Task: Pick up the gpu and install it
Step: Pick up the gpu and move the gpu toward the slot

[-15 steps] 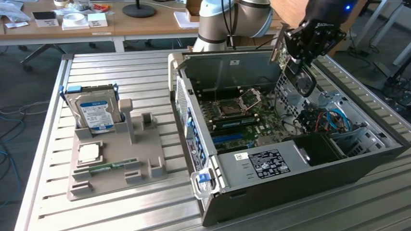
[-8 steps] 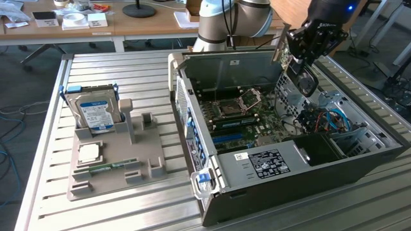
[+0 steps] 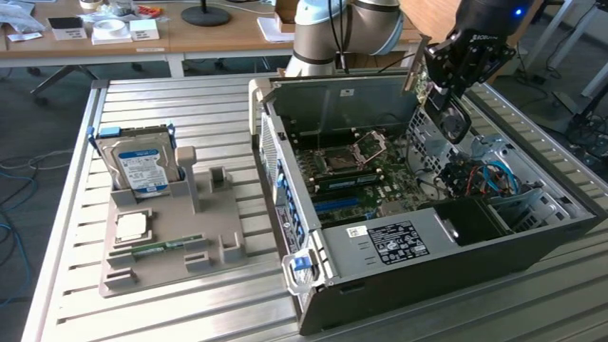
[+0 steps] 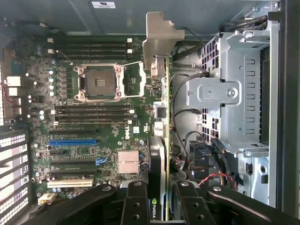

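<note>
My gripper (image 3: pixel 454 80) hangs over the far right corner of the open computer case (image 3: pixel 399 278) and is shut on the gpu (image 3: pixel 445 114), which hangs from it with its dark fan face showing. In the wrist view the gpu (image 4: pixel 161 140) is seen edge on, a thin green board with a black side. Its pale metal bracket (image 4: pixel 161 35) points away from the camera. My gripper (image 4: pixel 159 206) has a black finger (image 4: pixel 136 201) on each side of the card. The card hovers above the motherboard (image 4: pixel 93 117), apart from it and beside the CPU socket (image 4: pixel 101 83).
The motherboard carries a blue slot (image 4: pixel 72 140) and several black slots. A metal drive cage (image 4: pixel 234 93) and cables sit close beside the card. On the slatted table, a grey holder (image 3: pixel 171 235) carries a hard drive (image 3: pixel 142 164), a CPU (image 3: pixel 131 226) and a memory stick (image 3: pixel 166 247).
</note>
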Robot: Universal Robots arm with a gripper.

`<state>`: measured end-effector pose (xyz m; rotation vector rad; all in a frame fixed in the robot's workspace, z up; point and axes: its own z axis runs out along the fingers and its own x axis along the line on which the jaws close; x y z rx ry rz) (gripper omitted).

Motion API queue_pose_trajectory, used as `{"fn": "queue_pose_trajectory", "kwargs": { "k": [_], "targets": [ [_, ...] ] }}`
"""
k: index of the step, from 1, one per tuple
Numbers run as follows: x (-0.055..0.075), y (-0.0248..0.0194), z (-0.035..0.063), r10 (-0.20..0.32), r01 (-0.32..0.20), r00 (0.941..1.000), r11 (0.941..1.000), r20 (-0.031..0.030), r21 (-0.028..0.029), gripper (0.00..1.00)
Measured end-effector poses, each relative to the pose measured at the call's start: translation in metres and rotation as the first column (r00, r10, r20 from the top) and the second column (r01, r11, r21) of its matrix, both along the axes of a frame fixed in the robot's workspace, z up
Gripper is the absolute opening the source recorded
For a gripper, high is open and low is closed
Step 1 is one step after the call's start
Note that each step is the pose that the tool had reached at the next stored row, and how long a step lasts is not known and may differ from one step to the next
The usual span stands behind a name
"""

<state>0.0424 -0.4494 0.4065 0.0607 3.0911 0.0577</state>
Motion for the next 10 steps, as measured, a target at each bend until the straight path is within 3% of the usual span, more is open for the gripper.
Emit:
{"fn": "queue_pose_trajectory", "kwargs": {
  "k": [10],
  "targets": [
    [0.0035,0.0,-0.0002,0.0,0.0,1.0,1.0,0.0,0.0002,0.27]
  ]
}}
